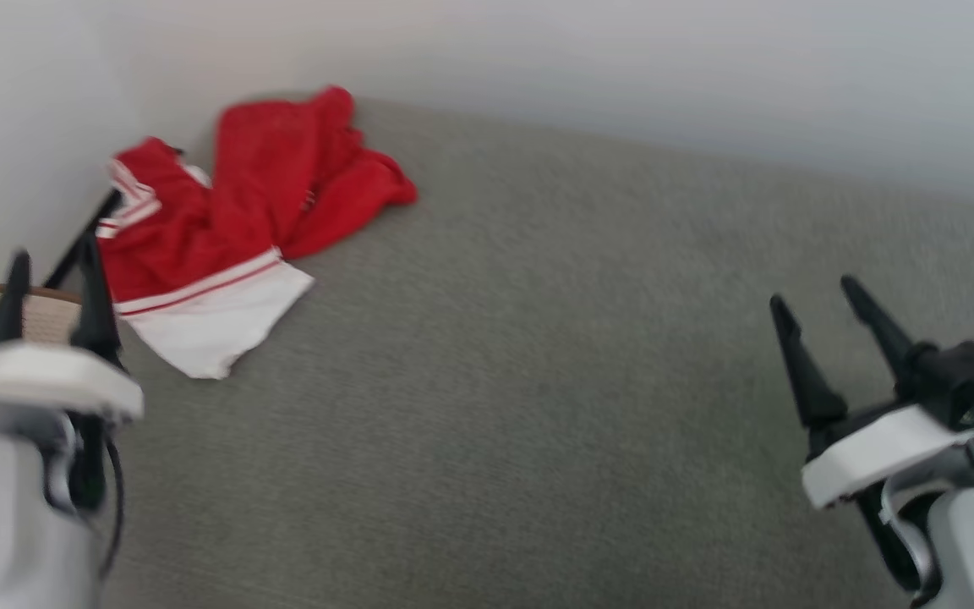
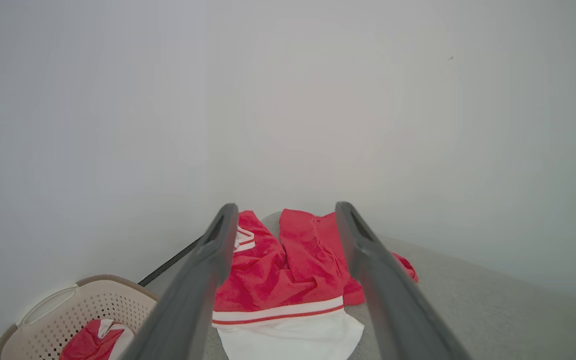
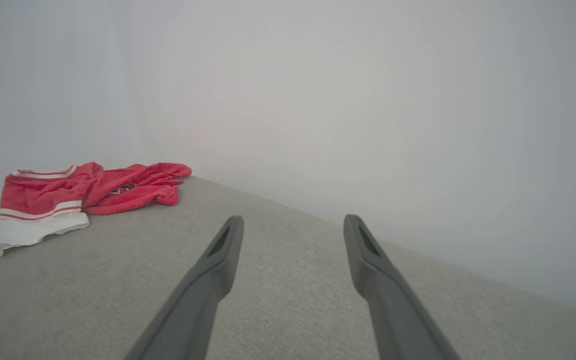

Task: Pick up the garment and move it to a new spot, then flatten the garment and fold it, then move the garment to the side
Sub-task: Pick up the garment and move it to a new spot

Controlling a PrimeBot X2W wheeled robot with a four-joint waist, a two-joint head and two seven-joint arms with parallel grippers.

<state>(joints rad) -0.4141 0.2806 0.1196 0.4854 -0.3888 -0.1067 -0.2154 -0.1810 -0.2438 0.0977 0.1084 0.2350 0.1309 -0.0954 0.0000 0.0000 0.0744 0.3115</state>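
At far left, the garment (image 1: 233, 211) lies just ahead of the spread left gripper (image 1: 54, 254), seemingly untouched; the right gripper (image 1: 814, 292), also spread, is well apart.

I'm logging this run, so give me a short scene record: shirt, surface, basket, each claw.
shirt: red with white panel, crumpled, at the surface's far left corner
surface: grey fabric, against a white wall
basket: beige, perforated, left of the surface, holds a red-and-white cloth
left claw: open, empty, pointing at the shirt
right claw: open, empty, over bare surface, well away from the shirt
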